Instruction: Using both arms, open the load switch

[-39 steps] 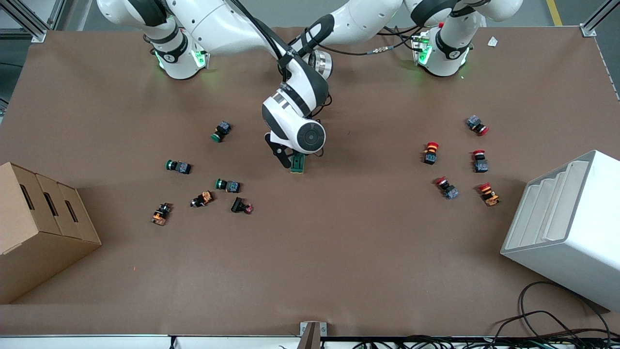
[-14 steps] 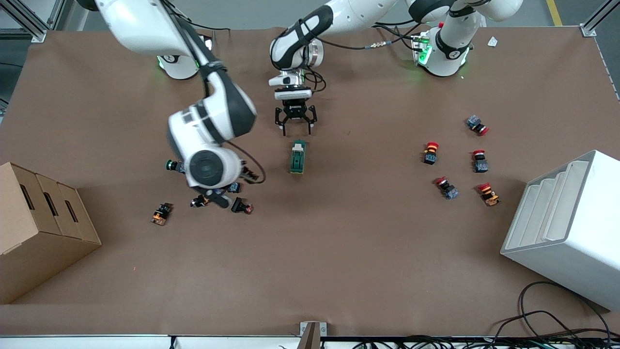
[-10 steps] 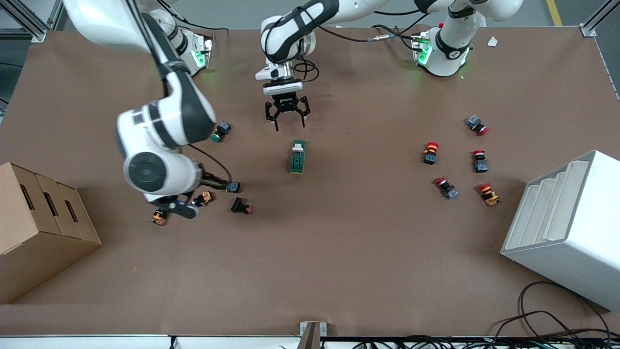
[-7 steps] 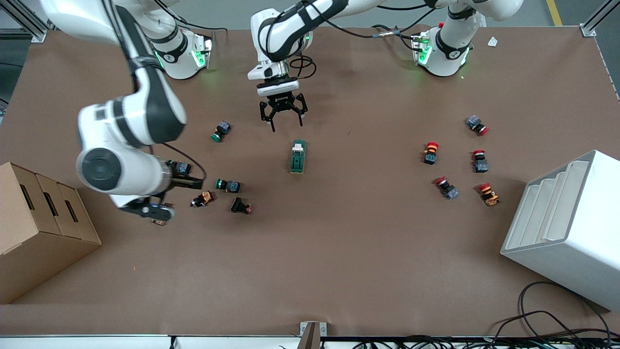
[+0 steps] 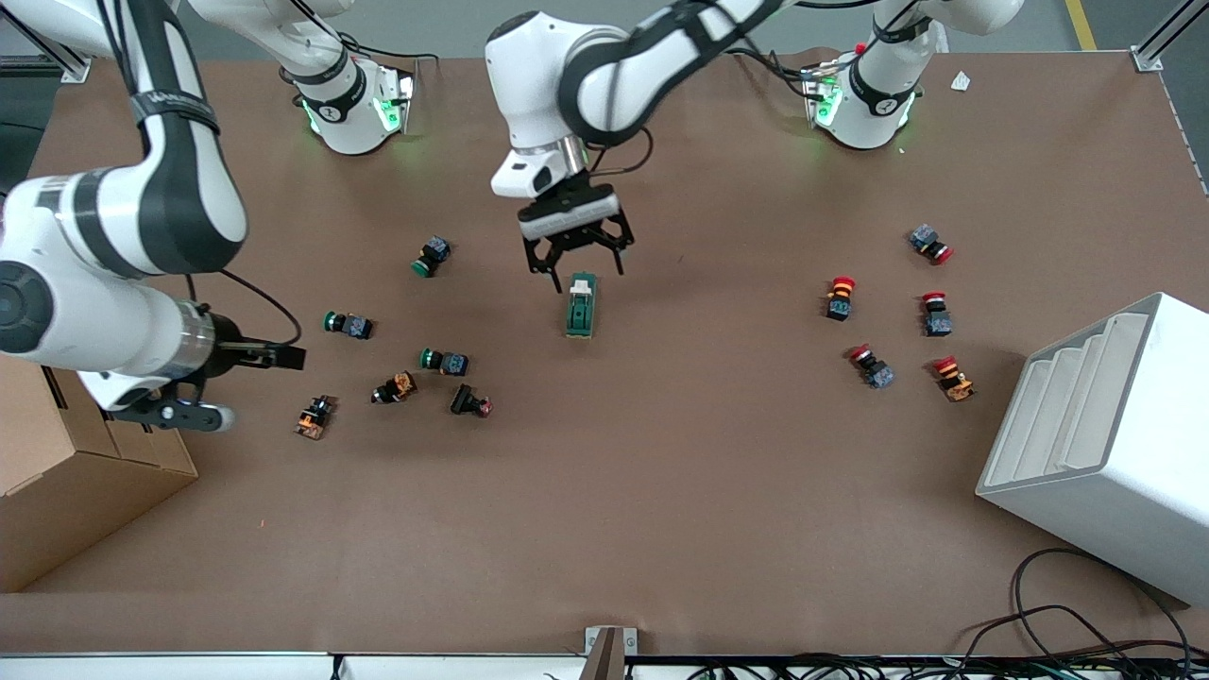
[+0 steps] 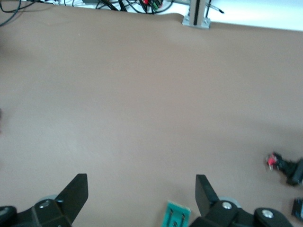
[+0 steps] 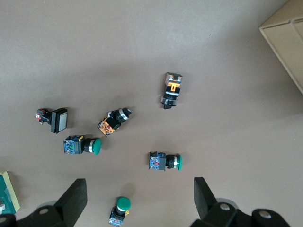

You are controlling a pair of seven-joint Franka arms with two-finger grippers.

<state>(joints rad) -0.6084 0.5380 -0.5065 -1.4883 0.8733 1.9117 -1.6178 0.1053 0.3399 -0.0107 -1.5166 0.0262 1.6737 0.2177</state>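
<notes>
The right claw [image 5: 184,401] has swung well away from the middle of the table [image 5: 661,491] where it was a few seconds ago, and now hangs by the cardboard box [image 5: 57,491] at the right arm's end, its black fingers [image 7: 71,201] spread wide in the right wrist view. The left claw [image 5: 576,263], down close to the table a moment ago, has risen high above the load switch [image 5: 581,306], fingers [image 6: 75,191] splayed apart and gripping nothing. The load switch itself hasn't budged since the right arm let go: a slim dark green block with a white tab at the end toward the bases, lying flat near the middle of the table, a teal-green corner of it [image 6: 176,216] peeking between the claw tips in the left wrist view. The table surface is matte brown, smooth, with a faint crease. Toward the right arm's end sit the green-capped push buttons [image 5: 444,361], small and round-headed with blue bodies, plus orange-and-black ones [image 7: 171,89]. Toward the left arm's end, a cluster of red-capped push buttons [image 5: 841,297], then a white moulded stepped bin [image 5: 1105,444] at the table's edge. Dark lettering runs along a black band on the right arm [image 5: 161,99], too small to read.
</notes>
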